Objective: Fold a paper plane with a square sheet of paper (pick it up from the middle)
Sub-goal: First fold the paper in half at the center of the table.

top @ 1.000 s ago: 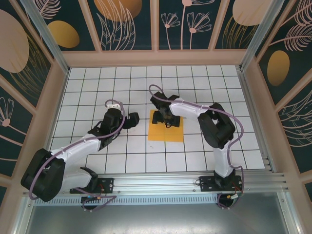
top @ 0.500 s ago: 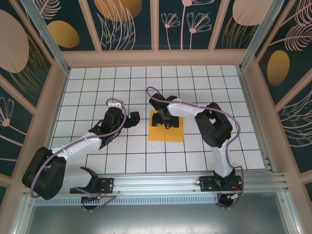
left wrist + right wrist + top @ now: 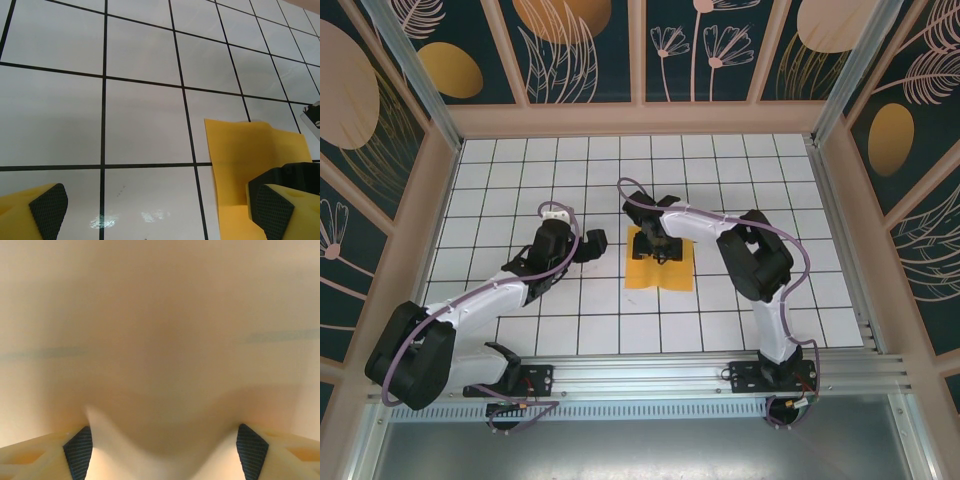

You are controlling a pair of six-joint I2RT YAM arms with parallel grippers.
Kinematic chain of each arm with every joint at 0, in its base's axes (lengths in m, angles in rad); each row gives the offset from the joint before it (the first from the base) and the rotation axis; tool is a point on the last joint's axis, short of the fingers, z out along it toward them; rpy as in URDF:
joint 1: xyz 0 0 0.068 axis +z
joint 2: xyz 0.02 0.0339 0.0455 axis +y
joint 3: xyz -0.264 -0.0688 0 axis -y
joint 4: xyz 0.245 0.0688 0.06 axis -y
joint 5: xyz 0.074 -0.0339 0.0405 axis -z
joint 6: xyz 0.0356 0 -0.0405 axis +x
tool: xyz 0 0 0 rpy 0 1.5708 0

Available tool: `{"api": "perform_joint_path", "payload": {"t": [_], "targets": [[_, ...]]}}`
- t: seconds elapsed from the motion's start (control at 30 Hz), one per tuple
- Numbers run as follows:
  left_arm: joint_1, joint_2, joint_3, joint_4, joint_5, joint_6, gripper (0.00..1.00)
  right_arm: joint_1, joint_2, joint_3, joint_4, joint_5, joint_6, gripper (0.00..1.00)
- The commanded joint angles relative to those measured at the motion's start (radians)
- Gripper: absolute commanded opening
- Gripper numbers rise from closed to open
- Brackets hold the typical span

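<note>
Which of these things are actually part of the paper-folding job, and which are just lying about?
Part of the job: the square sheet of paper, the right pincer down on it, the left pincer open beside it.
Just surroundings: the tiled table, the patterned walls.

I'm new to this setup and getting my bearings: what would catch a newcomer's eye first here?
The orange-yellow square sheet of paper glows against the white grid table, near its middle. The right gripper is down on the sheet's centre, fingers apart, while the left gripper hovers open just left of it.
</note>
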Motion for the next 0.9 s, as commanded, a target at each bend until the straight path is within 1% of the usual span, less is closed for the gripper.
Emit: {"api": "perform_joint_path", "payload": {"t": [0.0, 0.07, 0.17, 0.23, 0.27, 0.3, 0.43, 0.5, 0.6, 0.7, 0.87], "targets": [[0.004, -0.006, 0.032, -0.024, -0.010, 0.018, 0.99, 0.005, 0.022, -0.001, -0.036, 0.012, -0.010, 0.71], [0.005, -0.013, 0.033, -0.031, -0.019, 0.015, 0.99, 0.005, -0.019, 0.013, -0.025, 0.003, -0.023, 0.65], [0.004, -0.031, 0.030, -0.035, -0.032, -0.013, 0.99, 0.002, -0.091, 0.007, 0.020, -0.035, -0.037, 0.52], [0.004, -0.045, 0.030, -0.033, -0.032, -0.034, 0.99, -0.001, -0.133, -0.006, 0.055, -0.066, -0.041, 0.49], [0.004, -0.051, 0.030, -0.034, -0.032, -0.042, 0.99, -0.005, -0.155, -0.018, 0.078, -0.106, -0.042, 0.45], [0.004, -0.055, 0.032, -0.034, -0.033, -0.050, 0.99, -0.008, -0.176, -0.032, 0.108, -0.141, -0.040, 0.43], [0.004, -0.066, 0.046, -0.050, -0.044, -0.064, 0.99, -0.025, -0.268, -0.106, 0.254, -0.288, -0.020, 0.43], [0.006, -0.077, 0.050, -0.062, -0.054, -0.068, 0.99, -0.045, -0.318, -0.162, 0.360, -0.377, -0.002, 0.44], [0.006, -0.090, 0.052, -0.065, -0.056, -0.077, 0.99, -0.082, -0.366, -0.256, 0.495, -0.474, 0.034, 0.46], [0.005, -0.093, 0.055, -0.059, -0.035, -0.077, 0.99, -0.123, -0.383, -0.351, 0.576, -0.517, 0.058, 0.46], [0.005, -0.076, 0.058, -0.025, 0.051, -0.069, 0.99, -0.167, -0.394, -0.468, 0.608, -0.502, 0.056, 0.49]]}}
